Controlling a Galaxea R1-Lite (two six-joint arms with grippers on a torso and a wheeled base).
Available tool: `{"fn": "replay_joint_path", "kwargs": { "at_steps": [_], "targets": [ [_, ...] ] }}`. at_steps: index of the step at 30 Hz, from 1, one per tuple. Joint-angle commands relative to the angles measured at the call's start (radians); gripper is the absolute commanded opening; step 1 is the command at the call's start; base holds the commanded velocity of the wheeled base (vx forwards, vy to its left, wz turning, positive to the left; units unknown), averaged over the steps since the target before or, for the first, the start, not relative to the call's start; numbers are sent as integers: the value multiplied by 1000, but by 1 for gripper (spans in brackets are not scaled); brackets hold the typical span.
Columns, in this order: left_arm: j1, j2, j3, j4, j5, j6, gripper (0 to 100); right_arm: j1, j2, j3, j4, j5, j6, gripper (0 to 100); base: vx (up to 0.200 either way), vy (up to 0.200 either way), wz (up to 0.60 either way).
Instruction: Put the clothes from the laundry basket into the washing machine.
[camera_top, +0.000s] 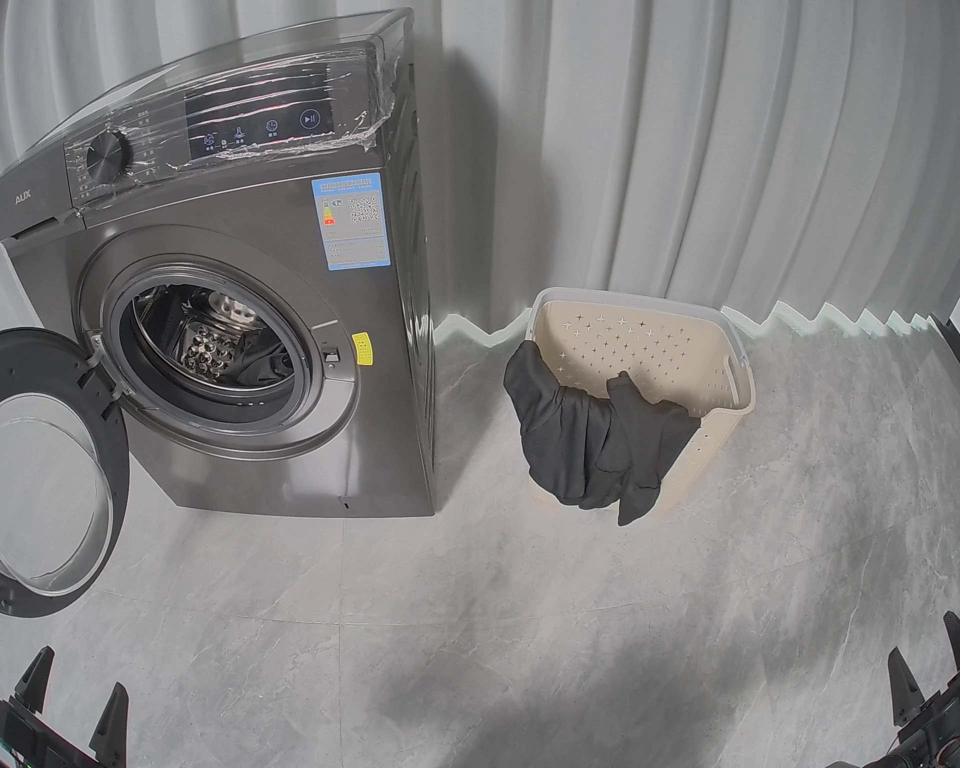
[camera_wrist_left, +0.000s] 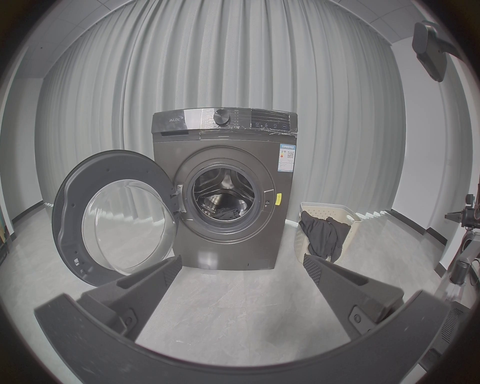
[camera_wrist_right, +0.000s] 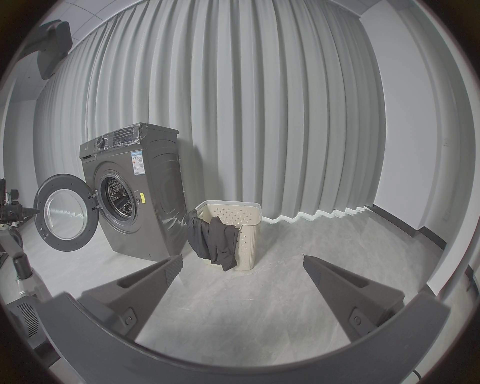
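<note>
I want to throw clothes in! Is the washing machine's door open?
Open. The door is swung wide, and the drum shows inside.

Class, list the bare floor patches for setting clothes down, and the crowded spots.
Bare floor spreads before the washing machine, between it and the laundry basket, and right of the basket. Crowded: beside the open door, and the basket's front rim, draped with dark clothes.
</note>
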Motion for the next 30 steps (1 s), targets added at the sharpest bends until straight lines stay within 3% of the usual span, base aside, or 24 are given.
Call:
{"fn": "replay_joint_path", "kwargs": {
  "at_steps": [1, 14, 23, 30],
  "targets": [
    [0, -16, 16, 0, 0, -1, 100, 0, -13, 18, 0, 1, 0, 100, 0, -200, 0],
    [0, -16, 16, 0, 0, -1, 100, 0, -13, 18, 0, 1, 0, 100, 0, -200, 0],
    [1, -16, 16, -1, -3, 13, 100, 0, -13, 18, 0, 1, -2, 100, 0, 0, 0],
    [0, -16, 16, -1, 0, 5, 100, 0, -12, 18, 0, 1, -2, 100, 200, 0, 0]
  ]
}}
